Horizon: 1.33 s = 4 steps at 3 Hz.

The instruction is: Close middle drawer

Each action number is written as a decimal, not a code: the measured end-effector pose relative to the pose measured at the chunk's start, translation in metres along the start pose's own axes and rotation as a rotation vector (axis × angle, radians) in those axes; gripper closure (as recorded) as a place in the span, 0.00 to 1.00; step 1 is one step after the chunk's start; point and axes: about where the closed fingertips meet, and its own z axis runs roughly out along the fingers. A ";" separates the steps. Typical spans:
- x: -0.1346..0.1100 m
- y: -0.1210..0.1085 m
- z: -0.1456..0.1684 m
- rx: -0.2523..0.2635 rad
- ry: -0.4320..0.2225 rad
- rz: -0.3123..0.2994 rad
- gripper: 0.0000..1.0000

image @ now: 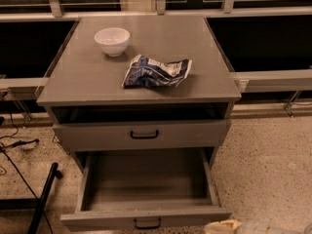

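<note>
The middle drawer (146,182) is pulled far out of the grey cabinet. Its deep grey box is empty, and its front with a small black loop handle (147,223) sits at the bottom edge of the view. Above it, the upper drawer (141,135) with its own black handle stands slightly out under a dark gap. The lowest drawer is out of view. My gripper (225,226) shows only as a pale yellowish tip at the bottom edge. It is just in front of the middle drawer's front right corner, with the white arm (263,227) behind it.
A white bowl (112,40) and a crumpled blue-and-white snack bag (156,72) lie on the cabinet top (87,82). A black pole (44,199) and cables (14,145) are on the floor at left. Metal rails (273,79) run behind. Speckled floor (268,169) lies to the right.
</note>
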 end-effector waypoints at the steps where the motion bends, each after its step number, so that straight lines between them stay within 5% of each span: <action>1: 0.048 0.016 0.044 -0.105 -0.033 -0.052 1.00; 2: 0.046 0.016 0.043 -0.102 -0.032 -0.044 1.00; 4: 0.080 -0.001 0.076 -0.085 -0.040 -0.157 1.00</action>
